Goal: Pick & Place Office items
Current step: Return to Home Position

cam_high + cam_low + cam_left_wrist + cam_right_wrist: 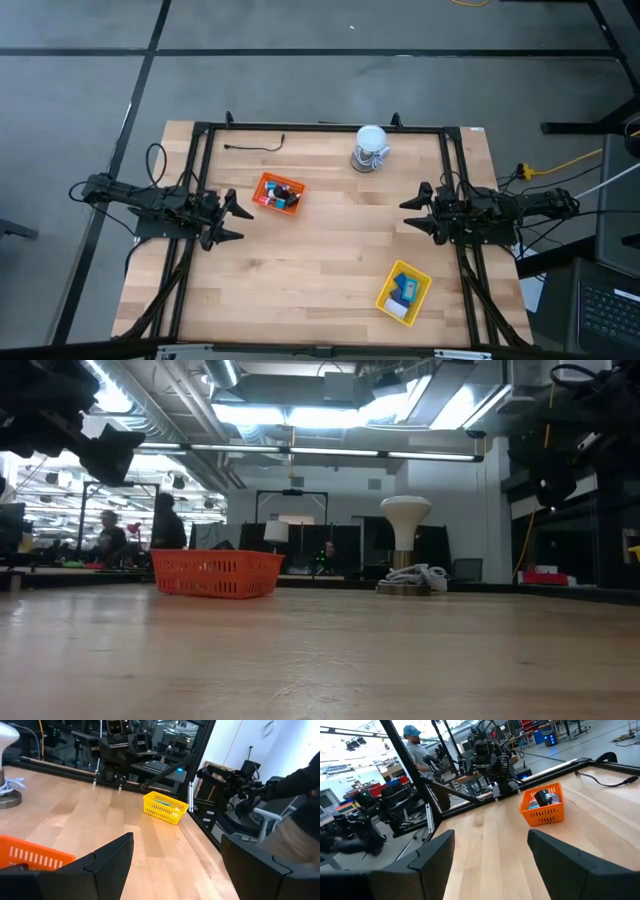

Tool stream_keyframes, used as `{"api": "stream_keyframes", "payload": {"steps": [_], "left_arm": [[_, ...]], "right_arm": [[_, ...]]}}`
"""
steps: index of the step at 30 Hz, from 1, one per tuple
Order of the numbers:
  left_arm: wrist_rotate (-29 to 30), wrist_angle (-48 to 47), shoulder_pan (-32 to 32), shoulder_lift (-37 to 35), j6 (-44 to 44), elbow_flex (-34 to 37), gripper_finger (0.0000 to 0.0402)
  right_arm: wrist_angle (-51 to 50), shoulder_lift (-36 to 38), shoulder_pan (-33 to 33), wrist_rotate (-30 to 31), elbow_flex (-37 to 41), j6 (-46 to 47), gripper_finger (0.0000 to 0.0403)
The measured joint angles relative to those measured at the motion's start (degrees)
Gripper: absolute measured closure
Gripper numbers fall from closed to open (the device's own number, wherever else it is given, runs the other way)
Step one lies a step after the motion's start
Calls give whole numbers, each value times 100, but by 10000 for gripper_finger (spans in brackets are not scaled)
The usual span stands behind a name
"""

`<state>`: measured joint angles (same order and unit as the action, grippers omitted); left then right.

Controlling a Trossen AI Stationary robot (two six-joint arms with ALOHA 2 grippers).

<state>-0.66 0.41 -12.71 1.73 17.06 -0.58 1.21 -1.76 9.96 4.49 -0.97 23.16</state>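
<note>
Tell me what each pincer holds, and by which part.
Nothing is held. The left pincer and the right pincer are both open and empty, each at its own side of the table; only bare wood shows between their jaws.

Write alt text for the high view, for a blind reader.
Left claw and right claw sit open and empty at opposite sides of a wooden table. Office items lie in an orange basket beside the left claw and a yellow basket lower right.
</note>
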Motion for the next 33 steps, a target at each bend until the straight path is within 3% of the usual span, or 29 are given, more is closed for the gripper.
{"api": "stream_keyframes", "payload": {"steps": [33], "left_arm": [[2, -18, 0, 3, 322, 0, 110]], "right_arm": [[0, -4, -1, 0, -7, -9, 138]]}}
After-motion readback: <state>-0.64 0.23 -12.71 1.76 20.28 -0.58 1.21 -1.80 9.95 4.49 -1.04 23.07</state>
